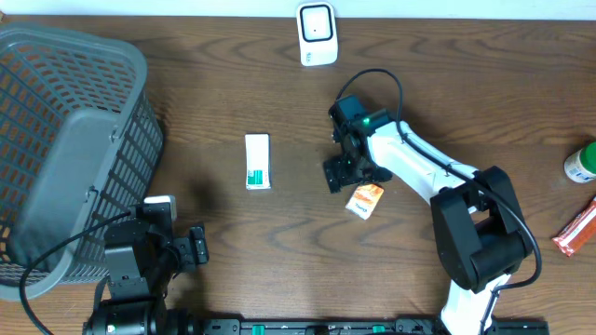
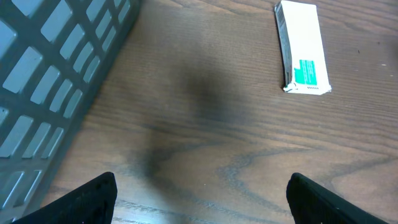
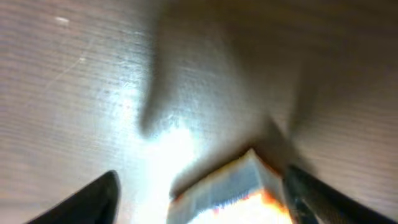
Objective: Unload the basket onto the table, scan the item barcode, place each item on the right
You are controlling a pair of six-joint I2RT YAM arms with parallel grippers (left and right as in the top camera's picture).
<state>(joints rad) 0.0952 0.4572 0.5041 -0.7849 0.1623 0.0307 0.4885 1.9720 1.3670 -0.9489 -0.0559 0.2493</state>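
A small orange and white box point(image 1: 365, 199) lies on the wooden table just right of centre. My right gripper point(image 1: 358, 179) hangs low over its far end, open. In the right wrist view the blurred box point(image 3: 231, 190) sits between the fingers. It is close to the right finger point(image 3: 323, 199) and well clear of the left one. The white scanner point(image 1: 317, 33) stands at the table's far edge. My left gripper point(image 2: 199, 202) is open and empty over bare wood at the front left. A white and green box point(image 2: 302, 47) lies ahead of it.
A grey mesh basket point(image 1: 65, 140) lies tilted at the left, its wall point(image 2: 50, 68) close to the left gripper. A green-capped bottle point(image 1: 581, 163) and an orange packet point(image 1: 575, 228) sit at the right edge. The white and green box point(image 1: 258, 161) lies left of centre.
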